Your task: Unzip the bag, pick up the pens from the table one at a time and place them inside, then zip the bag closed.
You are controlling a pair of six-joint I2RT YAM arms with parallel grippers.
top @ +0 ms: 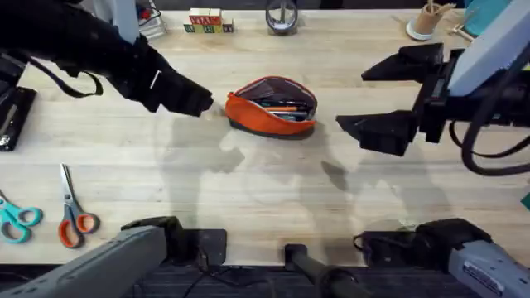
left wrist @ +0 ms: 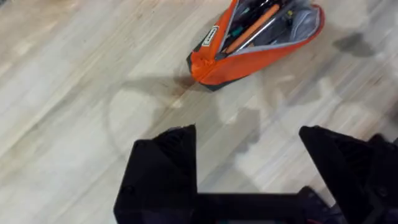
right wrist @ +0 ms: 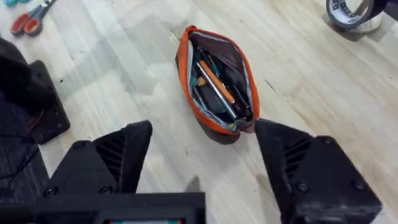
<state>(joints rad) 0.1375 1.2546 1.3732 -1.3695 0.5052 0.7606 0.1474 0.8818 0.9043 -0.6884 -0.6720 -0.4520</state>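
Both end effectors [top: 377,99] [top: 199,101] spread wide above pale plank table [top: 248,182], unzipped bag [top: 272,106] between, scissors [top: 73,217] nearby.

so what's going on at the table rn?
The orange pouch sits unzipped mid-table with the pens already inside. Both grippers are open and empty: the left gripper hovers just off one end of the pouch, the right gripper off the other. No loose pens show on the table. What's left is zipping it shut.
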